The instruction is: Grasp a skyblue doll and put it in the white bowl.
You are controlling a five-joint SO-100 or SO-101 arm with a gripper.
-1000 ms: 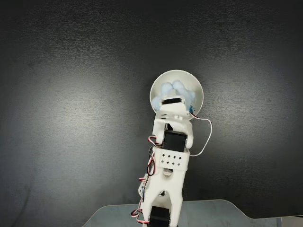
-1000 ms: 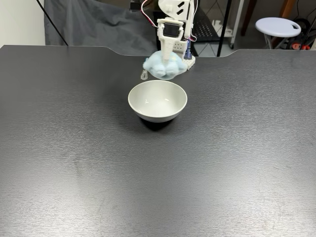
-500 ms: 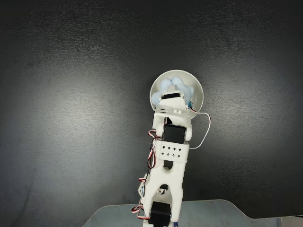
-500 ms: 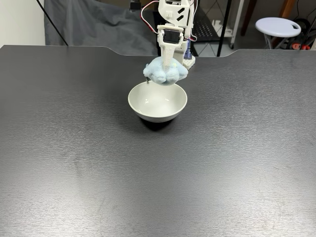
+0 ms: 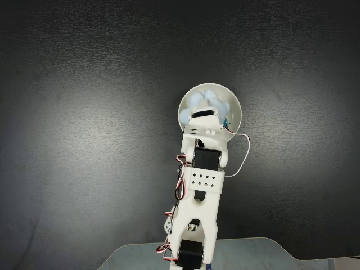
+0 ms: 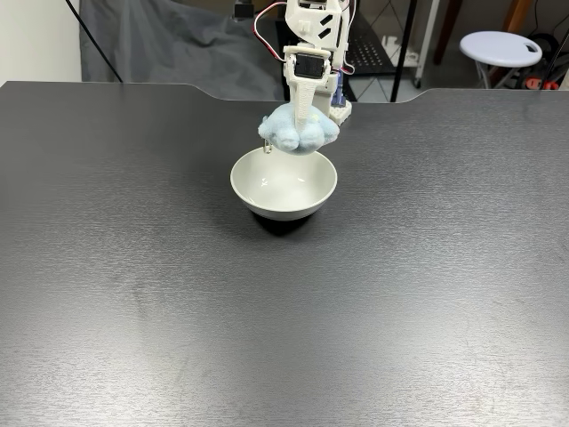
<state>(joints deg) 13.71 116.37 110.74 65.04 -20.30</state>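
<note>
Fixed views are giving me two angles on a dark table (image 6: pixel 133 294). From the front, I am seeing my white arm (image 6: pixel 313 36) reaching down from the table's far edge, with the gripper (image 6: pixel 300 120) clenching the skyblue doll (image 6: pixel 298 133) and holding it in the air. The plush is hanging just above the far rim of the white bowl (image 6: pixel 284 182), which is sitting near the middle of the table's far half. A small metal clasp (image 6: pixel 266 145) is dangling from the plush's left side in this view, level with the bowl's rim; I cannot tell whether it is touching it. From above, the arm (image 5: pixel 201 191) is stretching in from the table's near edge, covering the bowl's (image 5: pixel 236 115) near rim, and the doll (image 5: pixel 207 101) is showing inside the bowl's outline, past the gripper.
</note>
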